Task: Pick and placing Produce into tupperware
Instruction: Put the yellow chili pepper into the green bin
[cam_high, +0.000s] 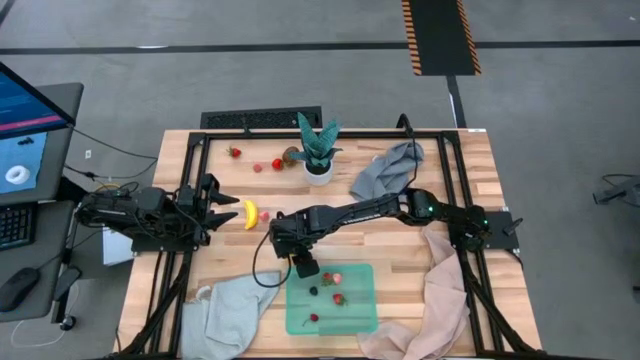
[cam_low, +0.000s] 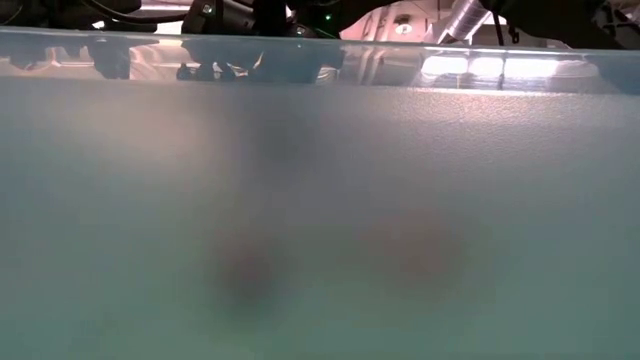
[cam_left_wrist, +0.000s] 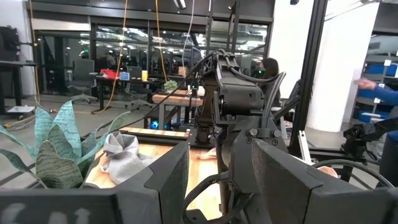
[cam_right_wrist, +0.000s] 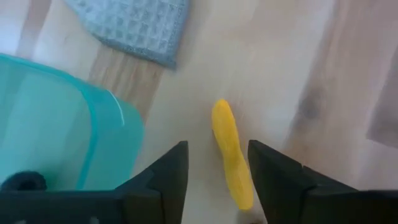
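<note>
Right gripper (cam_right_wrist: 217, 148) over the 11 o'clock corner of the shallow translucent mint-green rectangular plastic container (cam_high: 362, 318), fingers apart, clamped on nothing; a small yellow elongated toy piece (cam_right_wrist: 231, 158) lies on the wooden table (cam_high: 470, 170) between them, just outside the container wall. Container at the table's 6 o'clock edge, red toy strawberries (cam_high: 333, 278) and a dark berry (cam_high: 313, 291) inside. Left gripper (cam_high: 228, 211) at 9 o'clock, fingers apart, empty, yellow toy banana (cam_high: 250, 213) just beside it

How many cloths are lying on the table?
3. A grey cloth lies right of the potted plant. A pale blue-grey cloth lies left of the tupperware. A pinkish cloth lies to its right. None seems hidden.
</note>
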